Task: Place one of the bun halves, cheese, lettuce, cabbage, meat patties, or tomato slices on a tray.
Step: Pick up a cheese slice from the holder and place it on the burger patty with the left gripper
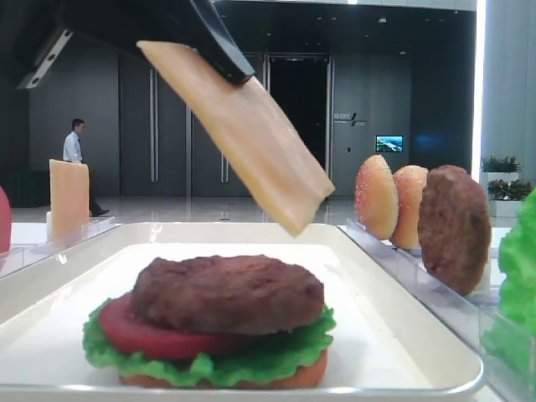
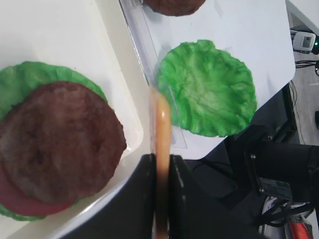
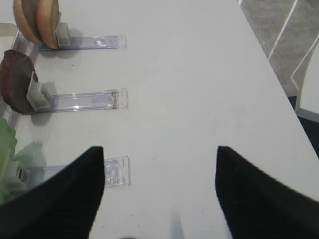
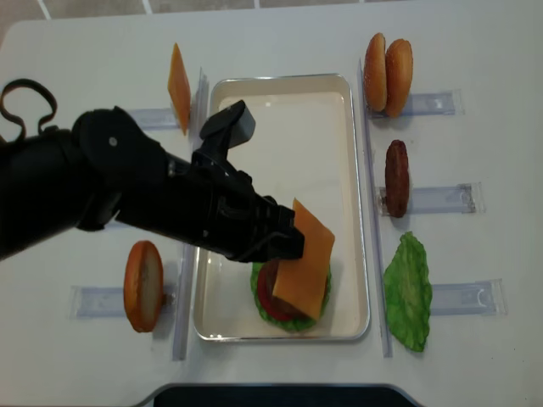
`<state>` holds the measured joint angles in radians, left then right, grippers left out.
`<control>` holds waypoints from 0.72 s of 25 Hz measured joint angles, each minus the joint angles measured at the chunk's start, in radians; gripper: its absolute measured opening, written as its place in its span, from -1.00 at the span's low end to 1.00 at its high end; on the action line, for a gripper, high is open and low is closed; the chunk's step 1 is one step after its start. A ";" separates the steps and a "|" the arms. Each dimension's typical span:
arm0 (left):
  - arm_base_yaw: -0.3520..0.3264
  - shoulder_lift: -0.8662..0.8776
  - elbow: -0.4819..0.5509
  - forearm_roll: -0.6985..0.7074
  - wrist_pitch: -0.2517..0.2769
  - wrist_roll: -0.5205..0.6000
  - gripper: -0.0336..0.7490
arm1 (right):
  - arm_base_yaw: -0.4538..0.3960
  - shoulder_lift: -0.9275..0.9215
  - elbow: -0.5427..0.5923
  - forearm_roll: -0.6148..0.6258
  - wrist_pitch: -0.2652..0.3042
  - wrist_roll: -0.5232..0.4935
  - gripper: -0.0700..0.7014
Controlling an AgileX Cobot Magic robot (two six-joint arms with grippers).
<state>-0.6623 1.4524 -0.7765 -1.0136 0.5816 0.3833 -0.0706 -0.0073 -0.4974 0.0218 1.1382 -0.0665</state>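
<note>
Exterior high: left arm's fingers [image 4: 287,242] grip the cheese [image 4: 303,270], tilted above the tray [image 4: 280,93].

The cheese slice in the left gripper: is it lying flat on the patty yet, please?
No. The cheese slice hangs tilted in the shut left gripper, clear air between it and the meat patty.

The white table [image 4: 280,42] carries the tray [image 4: 349,170] in its middle. Clear plastic racks [image 4: 437,199] lie on the table at both sides of the tray. A lettuce [image 4: 408,291] leaf stands upright in a rack, right of the tray.
</note>
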 joint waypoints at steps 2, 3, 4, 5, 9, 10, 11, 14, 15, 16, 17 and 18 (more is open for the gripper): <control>0.000 -0.001 0.016 -0.029 -0.003 0.032 -0.82 | 0.000 0.000 0.000 0.000 0.000 0.000 0.43; 0.000 -0.001 0.021 -0.040 -0.007 0.047 -0.83 | 0.000 0.000 0.000 0.000 0.000 0.000 0.43; 0.000 -0.001 0.028 -0.052 -0.014 0.060 -0.83 | 0.000 0.000 0.000 0.000 0.000 0.000 0.43; 0.000 -0.001 0.032 -0.060 -0.017 0.073 -0.83 | 0.000 0.000 0.000 0.000 0.000 0.000 0.43; 0.000 -0.001 0.036 -0.067 -0.030 0.095 -0.83 | 0.000 0.000 0.000 0.000 0.000 0.000 0.43; 0.000 -0.001 0.036 -0.067 -0.036 0.096 -0.83 | 0.000 0.000 0.000 0.000 0.000 0.000 0.43; 0.000 -0.001 0.036 -0.067 -0.042 0.098 -0.83 | 0.000 0.000 0.000 0.000 0.000 0.000 0.43; 0.000 -0.001 0.048 -0.070 -0.058 0.100 -0.83 | 0.000 0.000 0.000 0.000 0.000 0.000 0.43; 0.000 -0.001 0.055 -0.070 -0.060 0.100 -0.83 | 0.000 0.000 0.000 0.000 0.000 0.000 0.43; 0.000 -0.001 0.060 -0.071 -0.061 0.101 -0.83 | 0.000 0.000 0.000 0.000 0.000 0.000 0.43; 0.000 -0.001 0.066 -0.071 -0.062 0.102 -0.83 | 0.000 0.000 0.000 0.000 0.000 0.000 0.43; 0.000 -0.001 0.070 -0.071 -0.063 0.102 -0.83 | 0.000 0.000 0.000 0.000 0.000 0.000 0.43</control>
<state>-0.6623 1.4512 -0.7069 -1.0841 0.5187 0.4858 -0.0706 -0.0073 -0.4974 0.0218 1.1382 -0.0665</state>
